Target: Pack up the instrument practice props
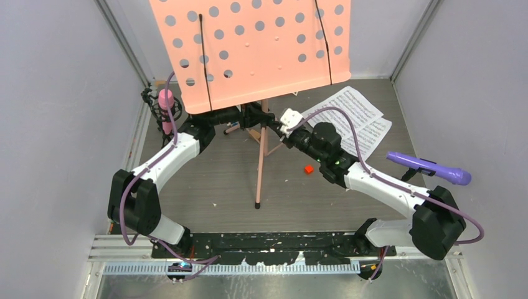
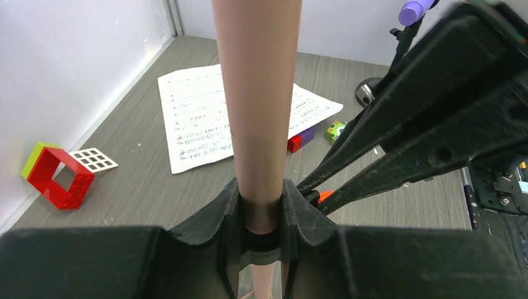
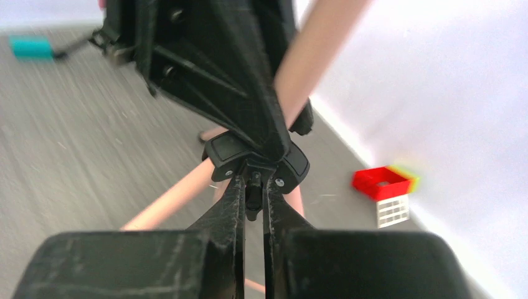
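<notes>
The pink perforated music rack (image 1: 255, 43) stands on its tripod at the back middle. My left gripper (image 1: 249, 115) is shut on the rack's pink pole (image 2: 258, 124), just above a black collar. My right gripper (image 1: 281, 129) reaches in from the right, and its fingers (image 3: 233, 199) are pinched on a small black knob (image 3: 253, 194) under the tripod's collar (image 3: 256, 156). White sheet-music pages (image 1: 352, 118) lie on the floor behind my right arm. The pink microphone (image 1: 165, 103) stands in a black mount at the left. The purple microphone (image 1: 429, 167) rests in its mount at the right.
A tripod leg (image 1: 259, 174) reaches toward the near edge. A small red block (image 1: 308, 169) lies beside it. A red and green block frame (image 2: 59, 177) with a white grid piece lies by the back wall. Grey walls close in on both sides.
</notes>
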Robot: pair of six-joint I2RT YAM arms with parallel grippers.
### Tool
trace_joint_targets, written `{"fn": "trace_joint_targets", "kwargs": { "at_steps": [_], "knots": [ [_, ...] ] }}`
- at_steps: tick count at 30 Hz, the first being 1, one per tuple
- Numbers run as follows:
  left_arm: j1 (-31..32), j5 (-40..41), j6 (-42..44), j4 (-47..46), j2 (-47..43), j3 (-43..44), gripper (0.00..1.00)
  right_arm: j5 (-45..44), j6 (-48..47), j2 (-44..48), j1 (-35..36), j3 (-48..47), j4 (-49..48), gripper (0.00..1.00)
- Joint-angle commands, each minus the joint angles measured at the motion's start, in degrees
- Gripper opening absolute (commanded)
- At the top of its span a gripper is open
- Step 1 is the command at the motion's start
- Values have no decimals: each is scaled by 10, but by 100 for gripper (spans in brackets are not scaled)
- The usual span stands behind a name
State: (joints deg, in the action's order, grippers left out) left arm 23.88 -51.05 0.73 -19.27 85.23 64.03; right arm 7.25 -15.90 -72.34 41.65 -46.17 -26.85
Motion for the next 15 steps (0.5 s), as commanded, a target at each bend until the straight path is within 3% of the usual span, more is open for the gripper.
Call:
{"fn": "trace_joint_targets", "kwargs": {
  "at_steps": [1, 7, 15],
  "knots": [
    [13, 8, 24, 61, 34, 2, 0, 84, -282, 8, 49, -13, 143, 1],
    [14, 12, 29, 63, 28, -1, 0, 26, -481, 13, 75, -16, 206, 1],
    [15, 11, 31, 67, 29, 0, 0, -90, -680, 3, 102, -8, 198, 1]
  ]
}}
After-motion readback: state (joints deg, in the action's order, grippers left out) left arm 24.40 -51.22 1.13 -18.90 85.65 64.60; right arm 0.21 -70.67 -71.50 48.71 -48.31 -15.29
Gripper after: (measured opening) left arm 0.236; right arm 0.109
